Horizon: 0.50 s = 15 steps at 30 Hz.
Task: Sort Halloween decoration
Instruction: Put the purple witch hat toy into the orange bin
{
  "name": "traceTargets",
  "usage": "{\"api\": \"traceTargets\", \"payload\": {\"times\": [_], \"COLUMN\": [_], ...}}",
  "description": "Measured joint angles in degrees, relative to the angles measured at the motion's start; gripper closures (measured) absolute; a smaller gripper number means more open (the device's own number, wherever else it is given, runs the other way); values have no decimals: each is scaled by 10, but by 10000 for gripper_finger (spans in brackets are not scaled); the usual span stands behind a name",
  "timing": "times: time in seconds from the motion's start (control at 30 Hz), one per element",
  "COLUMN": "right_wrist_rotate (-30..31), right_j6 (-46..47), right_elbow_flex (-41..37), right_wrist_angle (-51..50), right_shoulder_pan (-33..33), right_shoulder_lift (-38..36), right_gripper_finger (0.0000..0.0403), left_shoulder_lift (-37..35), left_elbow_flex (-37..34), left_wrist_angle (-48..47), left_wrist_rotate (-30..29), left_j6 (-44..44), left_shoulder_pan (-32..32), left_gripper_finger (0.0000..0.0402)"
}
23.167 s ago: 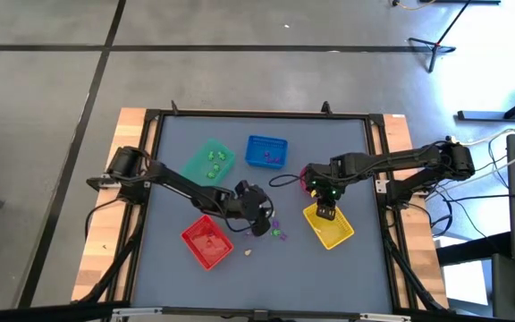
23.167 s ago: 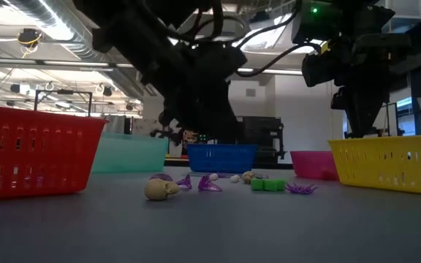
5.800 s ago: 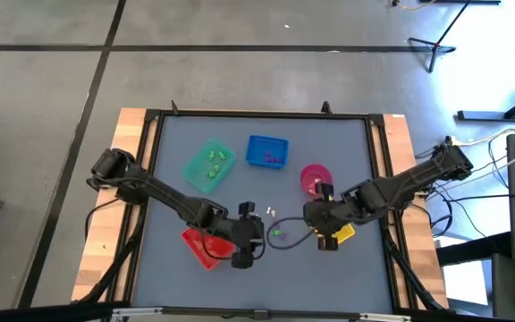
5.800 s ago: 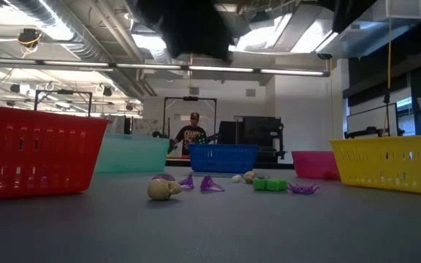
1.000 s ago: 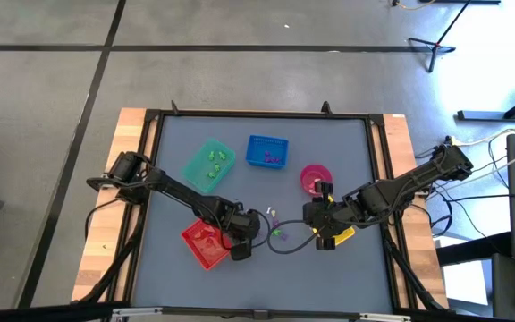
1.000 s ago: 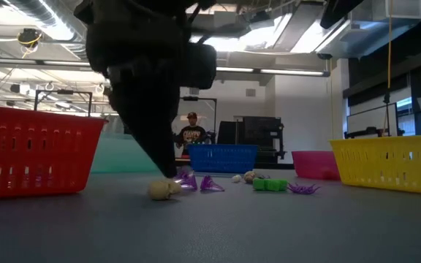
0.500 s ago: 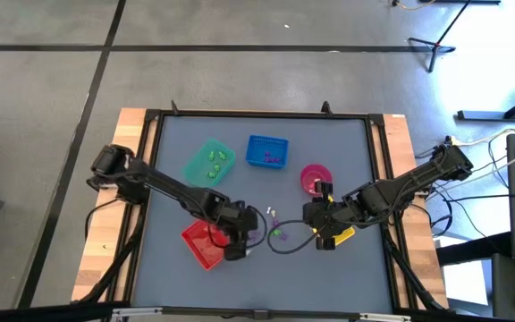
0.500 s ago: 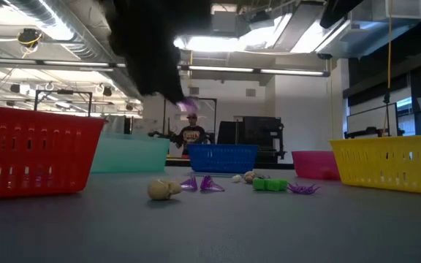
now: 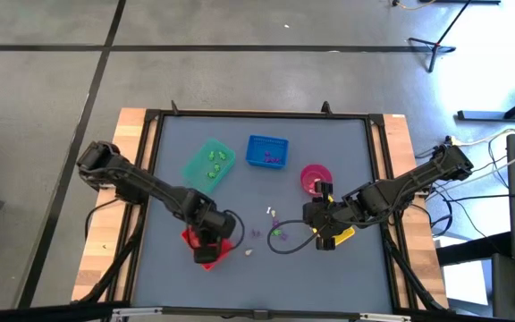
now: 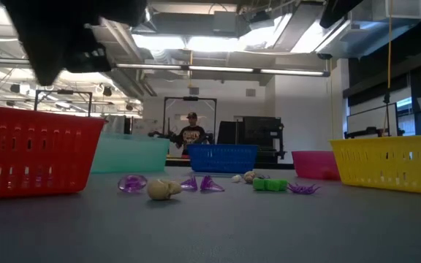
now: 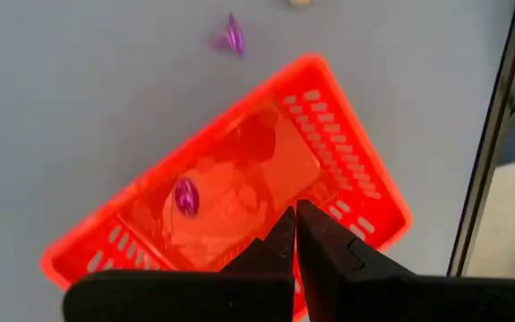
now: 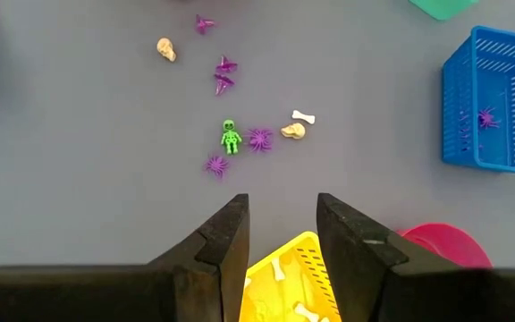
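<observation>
Found the left fingers (image 11: 329,255) poised over the red tray (image 11: 347,134), pressed together and holding nothing. Saw a purple oval trinket (image 11: 186,197) inside that tray's outline from the left wrist. Also spotted a purple oval (image 10: 132,183) at tabletop level just beside the tray in the low view, and could not tell whether the two were one piece. Found the right fingers (image 12: 226,237) spread apart and empty above the yellow tray (image 12: 304,240), which held pale bone pieces (image 12: 280,262). Counted the other loose trinkets on the grey tabletop (image 9: 329,143) between the two arms: a skull (image 12: 165,48) and a purple cone (image 12: 204,22) near the red tray's corner, two more purple cones (image 12: 225,64), then a tight knot of green skeleton (image 12: 231,135), purple spiders (image 12: 259,138), a second skull (image 12: 293,131) and a small bone (image 12: 304,116). Judged the left fingers nearer the first skull and cone, just beyond the tray toward the middle of the tabletop, and the right fingers nearer the knot, straight ahead of them. Read the skeleton's long axis as running roughly along the right fingers' line of approach, which probably called for a pinch across its narrow body. Reckoned crowding the main obstacle, with one spider almost touching the skeleton. Noted the green tray (image 9: 208,165), blue tray (image 9: 266,140) and pink bowl (image 9: 315,177) farther back, well apart from the loose pieces. Made out a person (image 10: 191,131) in the room behind.
</observation>
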Motion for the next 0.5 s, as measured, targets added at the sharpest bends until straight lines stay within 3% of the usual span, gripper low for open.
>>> {"api": "traceTargets", "payload": {"times": [0.2,0.5], "right_wrist_rotate": [0,1], "right_j6": [0,0], "right_elbow_flex": [0,0], "right_wrist_angle": [0,0], "right_shoulder_pan": [0,0], "right_shoulder_lift": [0,0], "right_gripper_finger": [271,271], "left_shoulder_lift": [0,0], "left_elbow_flex": [0,0], "left_wrist_angle": [43,225], "left_wrist_rotate": [-55,-122], "left_j6": [-16,-8], "left_shoulder_pan": [-15,-6], "left_gripper_finger": [401,387]}}
